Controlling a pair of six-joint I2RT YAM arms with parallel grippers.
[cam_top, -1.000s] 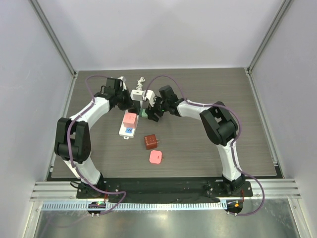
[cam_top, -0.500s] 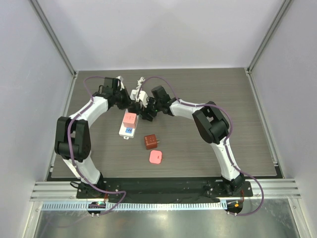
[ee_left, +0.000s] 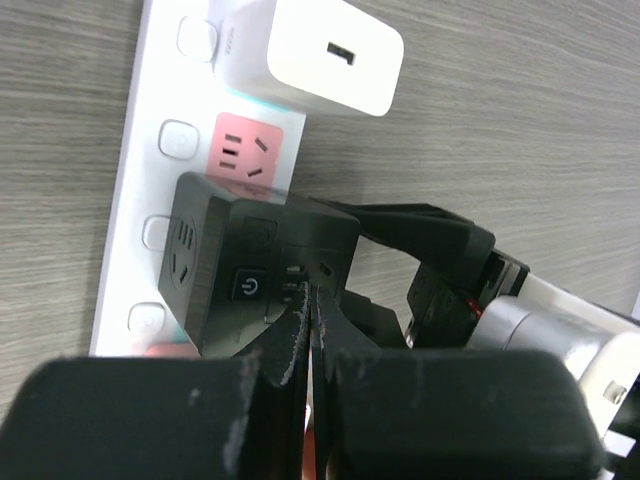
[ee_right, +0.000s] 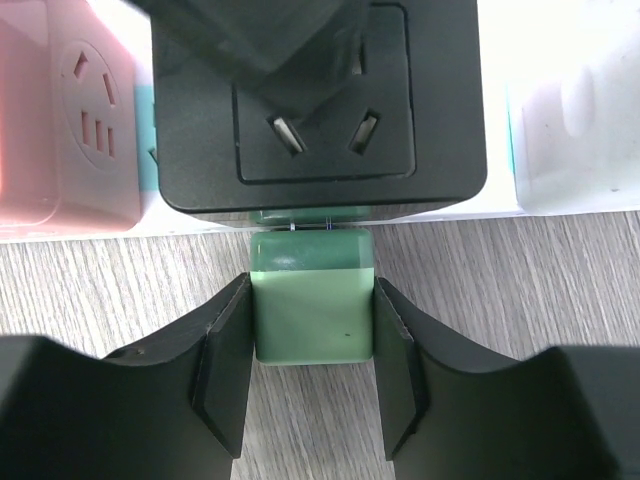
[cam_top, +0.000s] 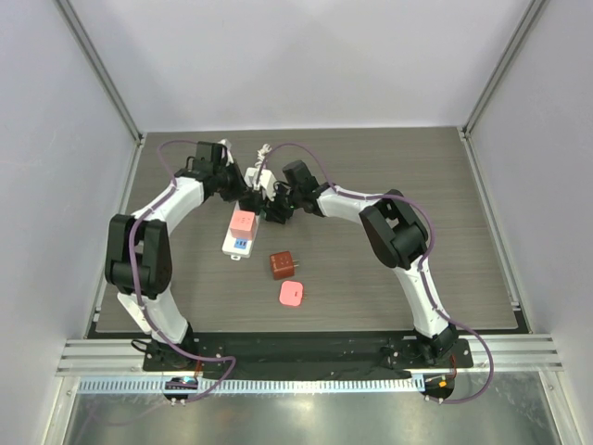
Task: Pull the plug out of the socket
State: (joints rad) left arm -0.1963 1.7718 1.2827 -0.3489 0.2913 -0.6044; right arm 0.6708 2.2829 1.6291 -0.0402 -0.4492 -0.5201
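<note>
The socket, a long white power strip (cam_top: 238, 237), lies mid-table; a pink cube (cam_top: 243, 222), a black cube adapter (ee_left: 250, 270) and a white charger (ee_left: 320, 55) sit on it. A green plug (ee_right: 312, 310) sticks into the right side of the black adapter (ee_right: 320, 110), its prongs just showing. My right gripper (ee_right: 312, 288) has both pads flat against the plug's sides, shut on it. My left gripper (ee_left: 310, 300) is shut with nothing in it, its tips resting on the black adapter's top. Both grippers meet over the strip's far end (cam_top: 262, 204).
A dark red cube plug (cam_top: 282, 265) and a pink plug (cam_top: 291, 294) lie loose on the wood table nearer the bases. The strip's short white cord (cam_top: 263, 151) points toward the back wall. Side walls stand left and right.
My right gripper slid left to the strip and its jaws closed in onto the green plug. The left arm stayed almost still, shut on top of the black adapter.
</note>
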